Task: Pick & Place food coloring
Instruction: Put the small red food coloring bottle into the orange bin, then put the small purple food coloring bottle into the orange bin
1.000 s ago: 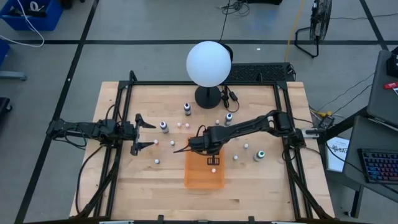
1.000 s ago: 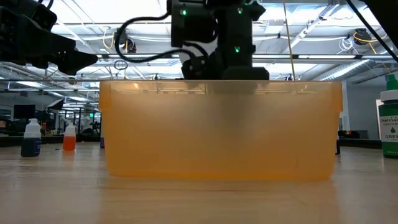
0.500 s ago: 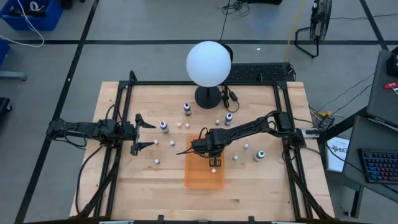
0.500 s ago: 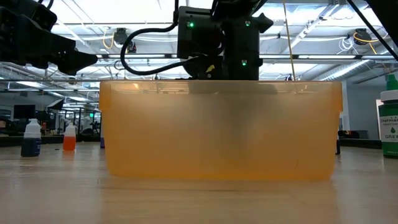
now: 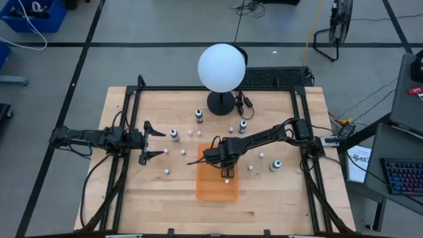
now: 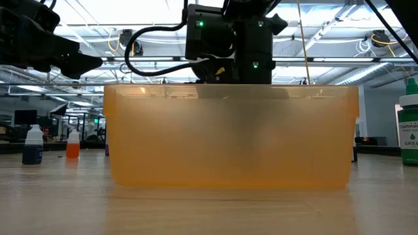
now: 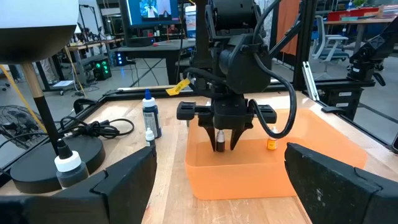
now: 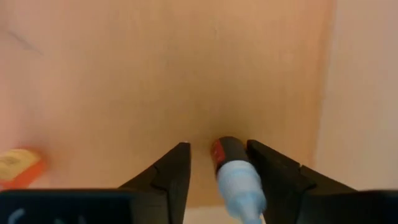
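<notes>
Bottle: small dark food-colouring bottle with white tip (image 8: 233, 171) sits between the right tool's (image 7: 226, 142) part-open fingers, over the translucent orange plastic bin (image 7: 323, 146).
Risk: may snag or topple on release.
Left tool (image 5: 153, 139): open, idle, well apart over the desk.

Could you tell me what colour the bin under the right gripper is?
Translucent orange bin, clearest in the low view.
</notes>
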`<action>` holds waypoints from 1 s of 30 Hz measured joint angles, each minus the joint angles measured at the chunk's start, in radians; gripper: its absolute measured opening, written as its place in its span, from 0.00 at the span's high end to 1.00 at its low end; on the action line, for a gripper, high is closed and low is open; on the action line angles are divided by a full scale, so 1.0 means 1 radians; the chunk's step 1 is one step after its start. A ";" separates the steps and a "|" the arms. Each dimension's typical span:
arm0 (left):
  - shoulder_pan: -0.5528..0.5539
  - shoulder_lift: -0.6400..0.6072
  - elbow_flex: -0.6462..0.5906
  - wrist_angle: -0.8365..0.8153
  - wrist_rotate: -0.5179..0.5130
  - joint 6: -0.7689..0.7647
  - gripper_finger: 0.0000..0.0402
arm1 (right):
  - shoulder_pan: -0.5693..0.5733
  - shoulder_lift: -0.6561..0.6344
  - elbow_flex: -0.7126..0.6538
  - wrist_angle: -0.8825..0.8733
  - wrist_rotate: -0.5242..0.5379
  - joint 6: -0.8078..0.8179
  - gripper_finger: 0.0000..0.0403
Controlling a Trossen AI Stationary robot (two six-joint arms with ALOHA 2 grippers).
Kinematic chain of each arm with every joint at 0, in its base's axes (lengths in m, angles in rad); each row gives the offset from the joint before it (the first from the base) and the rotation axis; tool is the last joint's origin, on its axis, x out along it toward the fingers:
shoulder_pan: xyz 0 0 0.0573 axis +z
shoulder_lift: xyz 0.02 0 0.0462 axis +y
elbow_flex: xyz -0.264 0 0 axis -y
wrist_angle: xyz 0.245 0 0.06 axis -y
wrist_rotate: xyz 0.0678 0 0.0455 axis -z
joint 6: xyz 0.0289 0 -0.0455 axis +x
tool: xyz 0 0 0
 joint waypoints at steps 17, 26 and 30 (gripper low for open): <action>0.000 0.000 0.000 0.000 0.000 0.000 0.13 | 0.001 -0.211 0.006 -0.087 -0.033 0.117 0.61; 0.000 0.000 0.000 0.000 0.000 0.000 0.12 | 0.029 -0.337 0.006 -0.172 -0.033 0.230 0.61; 0.000 0.000 0.000 0.002 0.000 0.000 0.13 | 0.081 -0.353 0.006 -0.245 -0.035 0.315 0.61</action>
